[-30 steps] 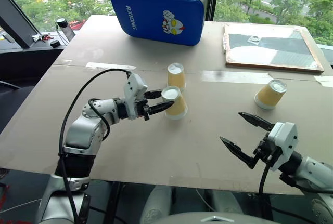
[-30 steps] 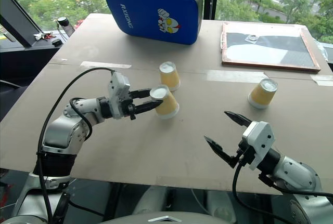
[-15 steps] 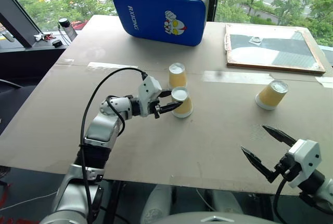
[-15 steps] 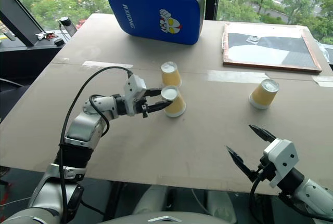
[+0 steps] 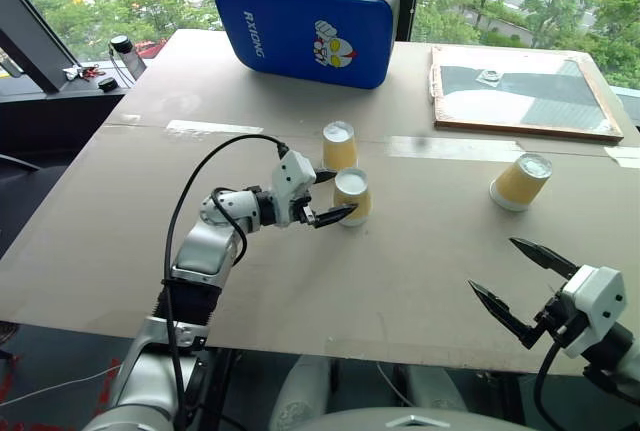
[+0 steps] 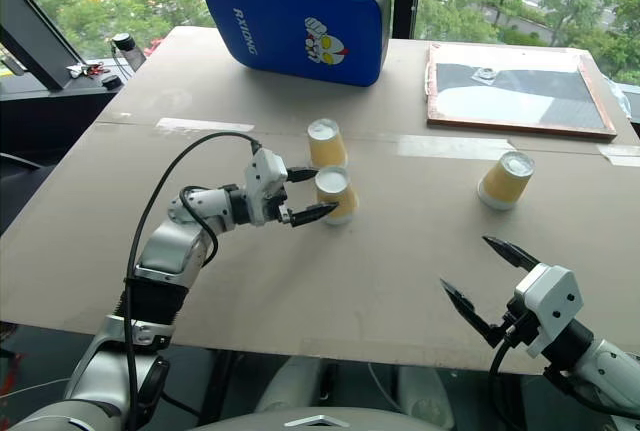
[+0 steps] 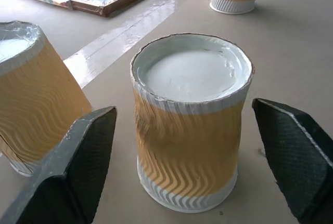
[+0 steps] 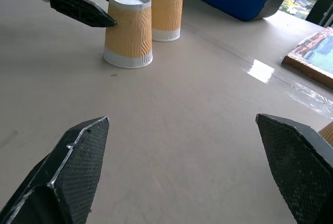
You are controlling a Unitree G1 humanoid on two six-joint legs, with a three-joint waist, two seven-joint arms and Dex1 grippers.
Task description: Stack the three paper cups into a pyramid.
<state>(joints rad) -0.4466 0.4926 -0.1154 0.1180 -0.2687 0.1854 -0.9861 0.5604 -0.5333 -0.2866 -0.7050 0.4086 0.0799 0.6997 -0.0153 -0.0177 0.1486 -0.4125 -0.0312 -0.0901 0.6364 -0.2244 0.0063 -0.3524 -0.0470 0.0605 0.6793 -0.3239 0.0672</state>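
Black-fingered right pincer hangs at the tabletop's near edge, about five o'clock, fingers spread wide, gripping nothing. Left pincer sits near centre, released: its fingers stand apart on either side of one paper cup, clear of its wall in the left wrist view. That cup stands inverted, base up, on the tabletop. Second paper cup, also inverted, stands just beside it toward twelve o'clock, not touching. Third paper cup stands well apart at about two o'clock. No cup rests upon another. Farther back: a wooden-framed board at one o'clock and a blue pad at twelve.
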